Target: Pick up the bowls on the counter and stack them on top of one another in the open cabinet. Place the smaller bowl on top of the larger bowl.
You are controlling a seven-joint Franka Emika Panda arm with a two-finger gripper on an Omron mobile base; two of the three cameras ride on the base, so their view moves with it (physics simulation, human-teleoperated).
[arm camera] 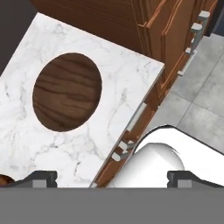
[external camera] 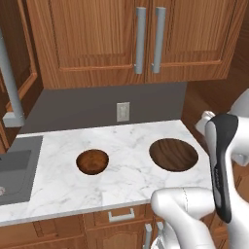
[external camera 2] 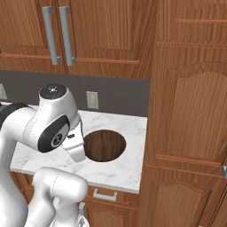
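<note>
The large bowl sits on the white marble bench, towards its right end, wide, dark brown and streaky. The small bowl rests well to its left, between it and the grey sink, reddish and glossy inside. The two are apart, not touching. In the hand view the gripper hangs above the front edge of the bench with its jaws spread wide and nothing between them; the large bowl lies ahead of it. Wall cupboards with grey bar handles hang above, the door at the far left open, the others shut. A socket sits on the grey back wall.
</note>
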